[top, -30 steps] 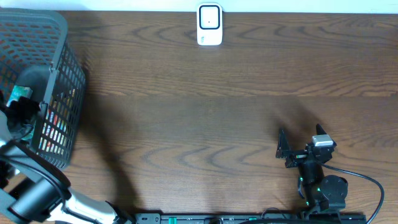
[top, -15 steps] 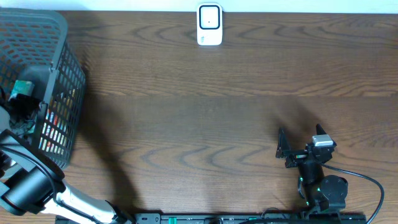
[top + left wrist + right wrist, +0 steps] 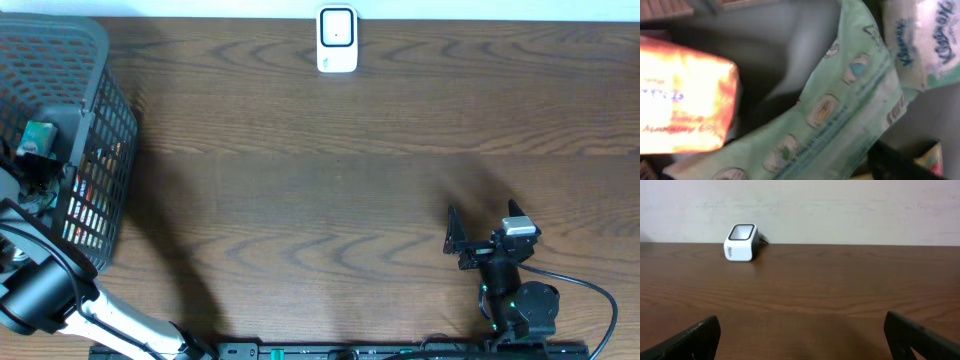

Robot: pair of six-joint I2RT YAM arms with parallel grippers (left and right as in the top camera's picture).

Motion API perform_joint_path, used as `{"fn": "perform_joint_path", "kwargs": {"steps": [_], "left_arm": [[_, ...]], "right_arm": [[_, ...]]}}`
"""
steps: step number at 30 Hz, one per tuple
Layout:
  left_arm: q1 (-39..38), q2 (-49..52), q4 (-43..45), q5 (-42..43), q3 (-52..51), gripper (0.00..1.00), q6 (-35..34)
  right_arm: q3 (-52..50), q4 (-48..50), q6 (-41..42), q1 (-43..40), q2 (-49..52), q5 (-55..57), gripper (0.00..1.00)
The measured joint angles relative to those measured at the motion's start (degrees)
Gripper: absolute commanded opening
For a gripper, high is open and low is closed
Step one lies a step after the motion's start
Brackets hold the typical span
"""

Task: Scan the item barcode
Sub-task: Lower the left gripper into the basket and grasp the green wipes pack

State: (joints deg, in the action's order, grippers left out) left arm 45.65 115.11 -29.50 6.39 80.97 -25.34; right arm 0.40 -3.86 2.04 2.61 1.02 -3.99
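Overhead: a dark wood table (image 3: pixel 330 190) carries a white barcode scanner (image 3: pixel 337 40) at its far edge, with broad bare room mid-table. The left gripper (image 3: pixel 35 170) sits inside the grey mesh basket (image 3: pixel 100 110), and its jaws are at least partly open, though how wide and whether they are moving cannot be told. Nothing appears lifted or scanned yet.

Left wrist: a green soft pack (image 3: pixel 840 125), the likely item, lies in the basket between an orange packet (image 3: pixel 682 100) and a Kleenex pack (image 3: pixel 920 35), closely crowded.

Right wrist: the right gripper (image 3: pixel 802 330) is spread wide and empty, facing the scanner.

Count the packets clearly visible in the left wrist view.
3. An orange packet at left, a green packet across the middle, a Kleenex tissue pack at top right. Scraps at the frame's edges may be further packets, partly hidden.
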Motion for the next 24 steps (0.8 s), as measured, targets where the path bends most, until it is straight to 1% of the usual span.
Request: {"fn": "perform_joint_path", "kwargs": {"steps": [3, 4, 10, 16, 21, 24], "left_arm": [[0.0, 0.1, 1.7, 0.5, 0.0, 0.09, -0.2], [0.0, 0.1, 2.0, 0.8, 0.0, 0.08, -0.2], [-0.1, 0.0, 2.3, 2.1, 0.0, 0.08, -0.2], [0.0, -3.3, 1.2, 7.9, -0.3, 0.07, -1.0], [0.0, -14.0, 0.2, 15.4, -0.5, 0.07, -6.5], [0.0, -23.0, -1.3, 20.0, -0.5, 0.08, -11.7]], "right_arm": [[0.0, 0.0, 0.0, 0.0, 0.0, 0.0, 0.99], [0.0, 0.0, 0.0, 0.0, 0.0, 0.0, 0.99], [0.0, 0.0, 0.0, 0.0, 0.0, 0.0, 0.99], [0.0, 0.0, 0.0, 0.0, 0.0, 0.0, 0.99], [0.0, 0.0, 0.0, 0.0, 0.0, 0.0, 0.99], [0.0, 0.0, 0.0, 0.0, 0.0, 0.0, 0.99]]}}
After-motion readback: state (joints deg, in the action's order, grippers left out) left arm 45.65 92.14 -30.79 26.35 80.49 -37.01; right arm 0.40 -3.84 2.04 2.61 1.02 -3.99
